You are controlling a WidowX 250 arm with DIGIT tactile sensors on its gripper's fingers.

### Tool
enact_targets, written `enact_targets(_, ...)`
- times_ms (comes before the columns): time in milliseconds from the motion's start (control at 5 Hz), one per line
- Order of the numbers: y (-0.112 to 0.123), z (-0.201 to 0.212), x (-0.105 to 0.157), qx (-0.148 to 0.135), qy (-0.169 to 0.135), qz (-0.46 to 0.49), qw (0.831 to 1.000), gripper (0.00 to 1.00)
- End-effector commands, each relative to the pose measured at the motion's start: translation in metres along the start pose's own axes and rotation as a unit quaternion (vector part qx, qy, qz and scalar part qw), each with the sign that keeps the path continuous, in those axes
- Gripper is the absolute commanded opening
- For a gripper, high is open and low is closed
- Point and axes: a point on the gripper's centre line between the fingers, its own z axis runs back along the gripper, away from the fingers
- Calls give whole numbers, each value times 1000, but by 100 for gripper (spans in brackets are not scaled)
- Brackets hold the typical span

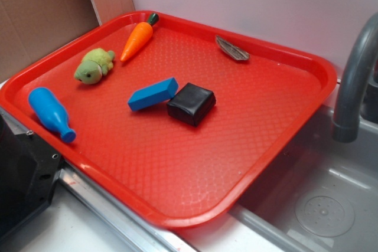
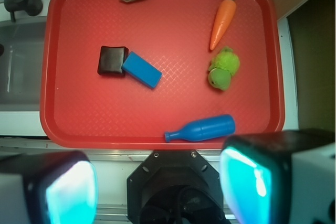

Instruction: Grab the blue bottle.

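Blue bottle [image 2: 201, 128] lies on its side near the red tray's [image 2: 157, 103] front edge, apart from the green plush toy [image 2: 222, 68]. Gripper [image 2: 157, 182] spread wide, empty, seemingly high above.

The bottle [image 2: 202, 129] lies on its side in the tray [image 2: 157, 124], near the edge.
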Motion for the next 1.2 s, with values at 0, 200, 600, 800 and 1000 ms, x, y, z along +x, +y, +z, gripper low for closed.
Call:
enact_targets(0,0,0,0,0,0,0,1000,100)
enact_targets(200,48,-47,-12,41,48,121,991,100)
enact_targets(600,106,-141,-16,103,38,359,927,100)
enact_targets(800,112,-181,-12,122,10,411,903,100)
enact_targets(1000,106,-200,-16,116,21,425,898,100)
